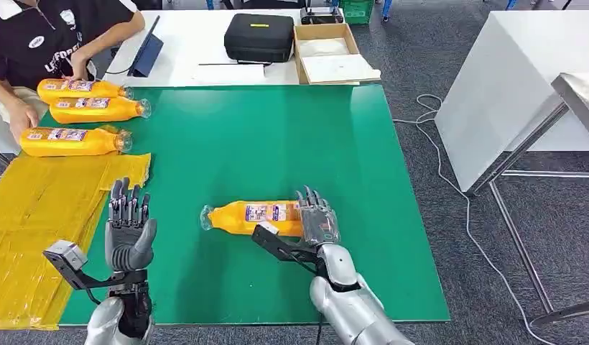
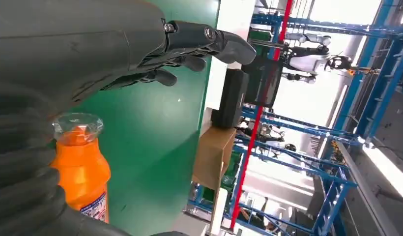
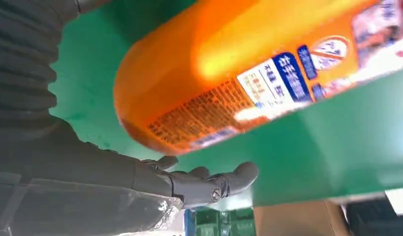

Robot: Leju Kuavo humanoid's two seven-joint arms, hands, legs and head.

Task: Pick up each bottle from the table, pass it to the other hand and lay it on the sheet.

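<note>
The right hand [image 1: 318, 219] lies released, fingers straight, beside one orange bottle [image 1: 252, 217]; the left hand [image 1: 128, 228] stands upright, released. Three bottles [image 1: 76, 115] lie at the table's [image 1: 277, 136] far-left corner.

The green table [image 1: 277, 144] carries four orange bottles [image 1: 252, 217] lying flat and a yellow sheet [image 1: 40, 215] at its left.

Legible text on bottle [image 1: 257, 217] labels
</note>
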